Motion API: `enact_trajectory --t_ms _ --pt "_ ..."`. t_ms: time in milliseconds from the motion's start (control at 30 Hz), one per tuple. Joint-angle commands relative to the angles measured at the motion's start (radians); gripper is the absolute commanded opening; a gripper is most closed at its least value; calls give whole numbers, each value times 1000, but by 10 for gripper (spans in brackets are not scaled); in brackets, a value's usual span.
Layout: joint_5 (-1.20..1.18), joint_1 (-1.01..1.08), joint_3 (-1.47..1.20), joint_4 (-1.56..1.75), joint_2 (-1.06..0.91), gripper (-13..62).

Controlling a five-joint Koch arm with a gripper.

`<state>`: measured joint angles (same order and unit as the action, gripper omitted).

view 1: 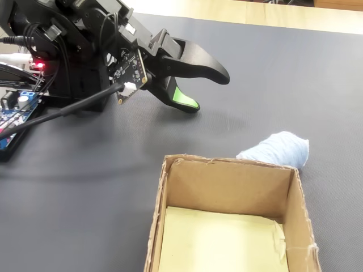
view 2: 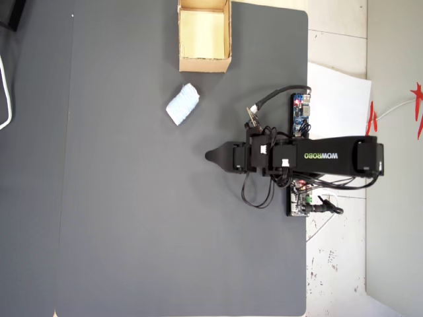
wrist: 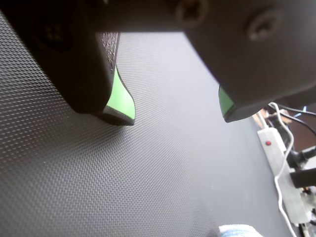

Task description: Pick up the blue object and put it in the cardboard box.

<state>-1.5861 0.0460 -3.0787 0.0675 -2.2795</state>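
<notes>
- In the wrist view only a pale blue sliver of the block (wrist: 240, 230) shows, cut off by the bottom edge; the arm's dark body hides the top of that picture.
- In the fixed view the box (view 1: 160, 215) runs off the bottom edge, and its far wall hides the block's lower part.
- The gripper (wrist: 178, 109) stands open, its jaws set apart and holding nothing, tips low over the mat (view 2: 132, 218).
- The fingers (view 1: 184, 99) are black and curved, with green pads inside.
- The block (view 2: 183, 104) is soft, rounded and fuzzy; it lies on the mat just beside the box (view 2: 204, 64), apart from the gripper (view 2: 210, 156).
- The box is tan cardboard with low rough walls and a pale yellow floor.
- The mat is dark grey with a fine woven grain; past its edge lie a white sheet (view 2: 337, 105), circuit boards (view 2: 301, 113) and cables.
</notes>
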Motion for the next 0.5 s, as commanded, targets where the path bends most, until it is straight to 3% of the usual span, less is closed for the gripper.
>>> enact_trajectory --t_ms 0,467 --pt "-11 3 -40 -87 -84 338" --pt "23 3 5 -20 -87 339"
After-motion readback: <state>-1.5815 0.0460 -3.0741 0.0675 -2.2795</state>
